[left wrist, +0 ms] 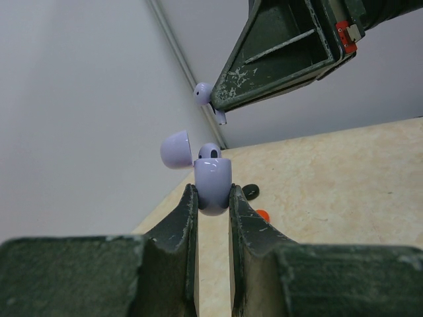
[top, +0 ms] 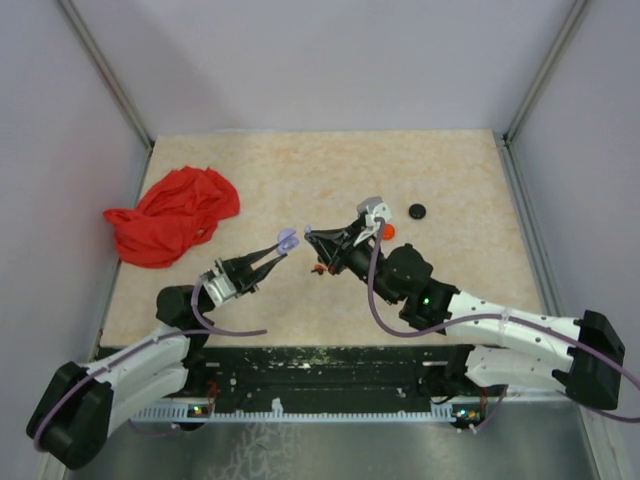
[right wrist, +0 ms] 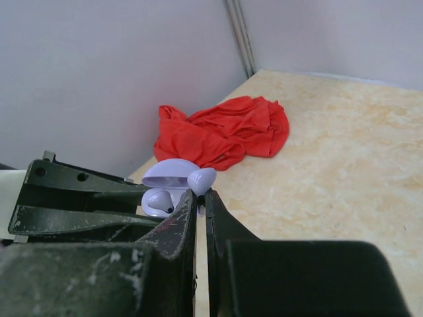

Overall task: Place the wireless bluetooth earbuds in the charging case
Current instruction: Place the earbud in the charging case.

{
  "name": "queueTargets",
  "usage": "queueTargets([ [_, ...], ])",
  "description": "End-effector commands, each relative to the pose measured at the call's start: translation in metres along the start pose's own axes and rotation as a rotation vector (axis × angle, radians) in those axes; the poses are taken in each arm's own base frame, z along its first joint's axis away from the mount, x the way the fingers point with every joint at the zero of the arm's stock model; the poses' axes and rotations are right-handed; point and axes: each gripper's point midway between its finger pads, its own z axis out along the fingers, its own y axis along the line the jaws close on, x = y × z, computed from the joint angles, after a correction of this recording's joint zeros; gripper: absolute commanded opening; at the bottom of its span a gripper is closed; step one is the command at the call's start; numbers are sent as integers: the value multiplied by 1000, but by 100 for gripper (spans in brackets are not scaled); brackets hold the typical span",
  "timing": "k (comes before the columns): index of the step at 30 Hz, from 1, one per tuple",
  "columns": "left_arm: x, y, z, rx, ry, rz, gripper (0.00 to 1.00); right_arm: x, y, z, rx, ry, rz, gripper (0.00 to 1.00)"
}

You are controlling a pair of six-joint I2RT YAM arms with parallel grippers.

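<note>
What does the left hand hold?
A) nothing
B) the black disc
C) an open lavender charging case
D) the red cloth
C: in the left wrist view the left hand is clamped on the lavender charging case, which stands open.

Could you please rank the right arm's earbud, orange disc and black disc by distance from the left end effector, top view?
1. Earbud, just right of the left end effector.
2. Orange disc, farther right.
3. Black disc, farthest, right rear.

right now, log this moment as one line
left gripper: shut on open charging case, first earbud in it | right gripper: shut on second earbud, apart from case | second earbud not yet in
</note>
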Motion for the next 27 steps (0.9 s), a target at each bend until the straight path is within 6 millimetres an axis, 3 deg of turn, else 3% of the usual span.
queueTargets([
  [1, -14, -3, 1, 14, -63, -4, 0, -40, 14, -3, -35, -157, 92, 0],
  [27, -20, -2, 1, 6, -78, -8, 0, -9, 40, 13, -117, -55, 122, 0],
])
